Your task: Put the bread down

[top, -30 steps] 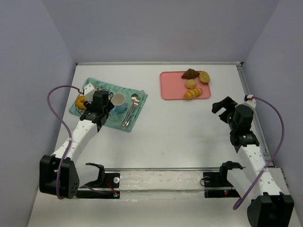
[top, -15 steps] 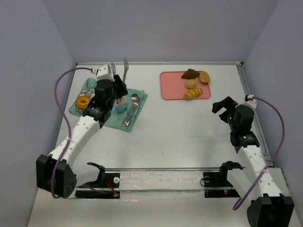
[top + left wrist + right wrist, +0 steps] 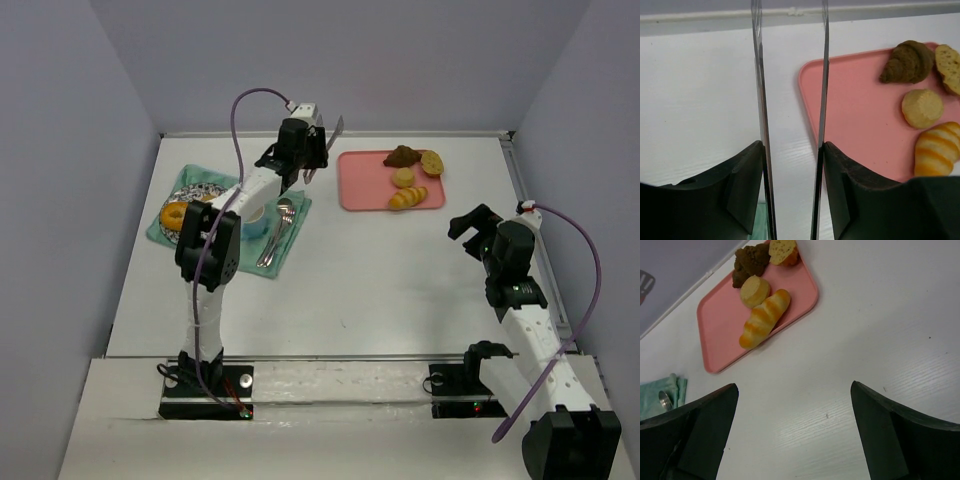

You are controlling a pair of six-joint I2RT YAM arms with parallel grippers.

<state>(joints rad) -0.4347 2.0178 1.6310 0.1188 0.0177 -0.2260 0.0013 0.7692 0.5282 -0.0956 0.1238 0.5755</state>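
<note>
Several breads lie on the pink tray (image 3: 360,185) at the back: a dark croissant (image 3: 401,155), a cut roll (image 3: 432,162), a round bun (image 3: 403,178) and a striped long roll (image 3: 407,197). My left gripper (image 3: 305,148) hangs just left of the tray, part open, holding metal tongs (image 3: 758,75). The two tong blades run along the inner faces of the fingers with a bare gap between them; nothing is in the tongs. In the left wrist view the croissant (image 3: 907,61) and the bun (image 3: 922,107) sit to the right. My right gripper (image 3: 470,222) stands open and empty, right of the tray.
A green cloth (image 3: 290,210) at the left carries a patterned plate (image 3: 200,187) with a doughnut (image 3: 176,215), a cup (image 3: 250,212) and cutlery (image 3: 280,225). The back wall runs close behind the tray. The right wrist view shows the tray (image 3: 720,325) ahead.
My left arm has lifted from the plate on the cloth and swung back and right to the tray's left edge, tongs still in it. The doughnut stays on the plate. The right arm has not moved.
</note>
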